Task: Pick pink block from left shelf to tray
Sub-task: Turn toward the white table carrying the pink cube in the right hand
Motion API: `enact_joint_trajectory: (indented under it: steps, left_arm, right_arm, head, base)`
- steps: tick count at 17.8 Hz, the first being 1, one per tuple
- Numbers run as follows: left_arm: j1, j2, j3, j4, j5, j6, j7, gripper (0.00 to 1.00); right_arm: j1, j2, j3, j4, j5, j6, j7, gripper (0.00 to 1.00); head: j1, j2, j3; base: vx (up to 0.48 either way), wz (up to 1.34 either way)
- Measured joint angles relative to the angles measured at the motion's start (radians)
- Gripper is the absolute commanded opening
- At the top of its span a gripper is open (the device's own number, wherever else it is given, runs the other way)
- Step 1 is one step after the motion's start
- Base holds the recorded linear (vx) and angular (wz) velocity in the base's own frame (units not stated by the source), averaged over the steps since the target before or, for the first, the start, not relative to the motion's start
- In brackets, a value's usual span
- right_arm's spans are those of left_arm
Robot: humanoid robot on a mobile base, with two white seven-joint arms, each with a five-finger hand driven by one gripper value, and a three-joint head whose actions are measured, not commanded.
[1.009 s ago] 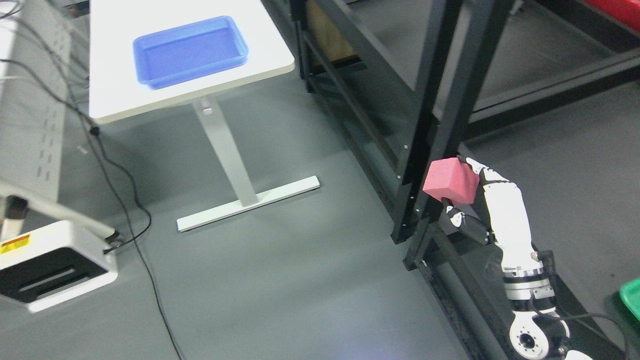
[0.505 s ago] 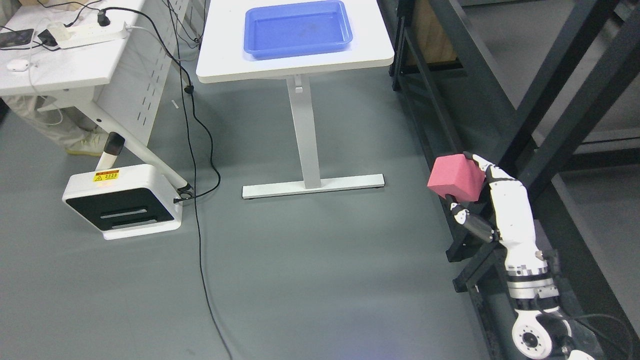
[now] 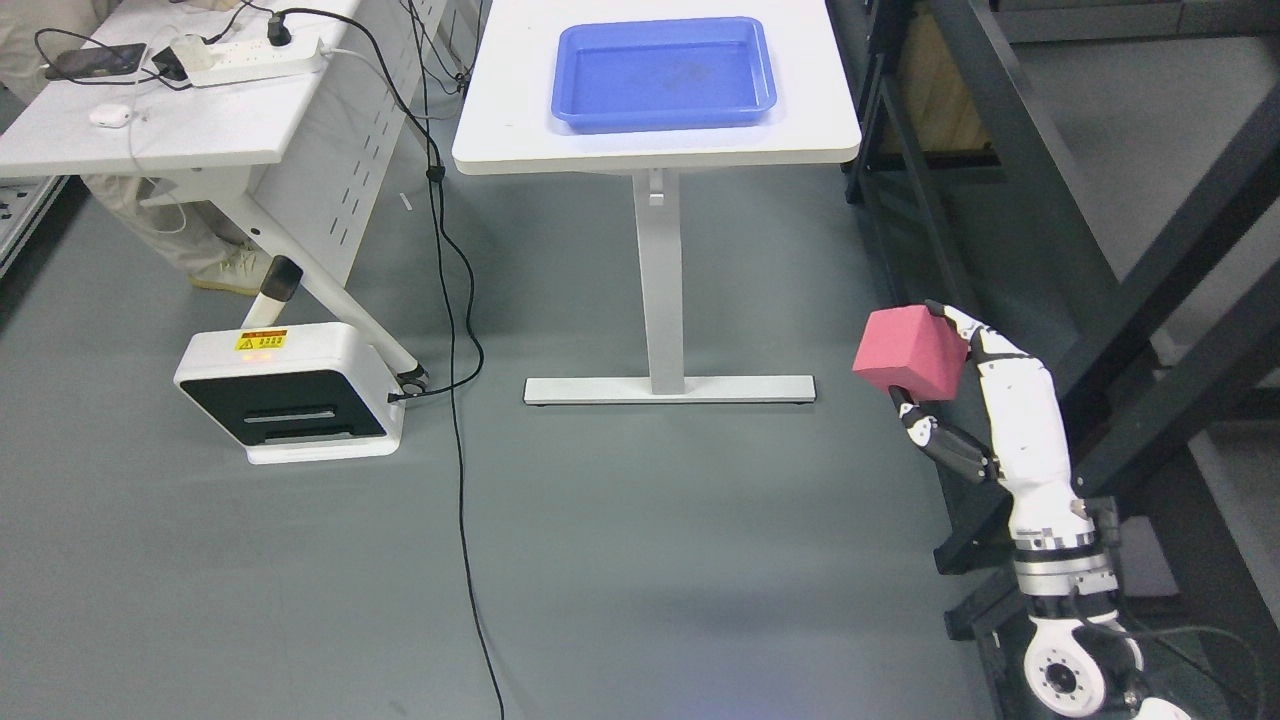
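Pink block (image 3: 908,355), a foam-looking cube, sits clamped in the robot's right hand (image 3: 965,400), which reaches in from the lower right. White fingers (image 3: 975,340) wrap the block's far side and a dark thumb presses from beneath, so the cube rides at the fingertips, well above the grey floor. The blue tray (image 3: 664,72) is far ahead of the hand and to its left, on a white pedestal table (image 3: 655,145); it looks empty. A black shelf frame (image 3: 1150,300) stands close behind and to the right of the hand.

Judged from this, the block still has a long carry. The grip looks like a fingertip pinch rather than a full wrap, so a jolt while the base rolls might shake the cube loose. The arm could also clip the shelf frame, or the table edge on approach. The left hand is not visible.
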Motion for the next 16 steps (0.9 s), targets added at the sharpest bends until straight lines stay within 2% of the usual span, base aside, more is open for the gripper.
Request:
enact_joint_trajectory:
  steps: [16]
  left_arm:
    - [0.000,0.000,0.000,0.000,0.000,0.000,0.000,1.00]
  right_arm:
    - [0.006,0.000,0.026,-0.001,0.000,-0.001,0.009,0.03]
  head:
    - [0.0000,0.000,0.000]
  base:
    - [0.233,0.09]
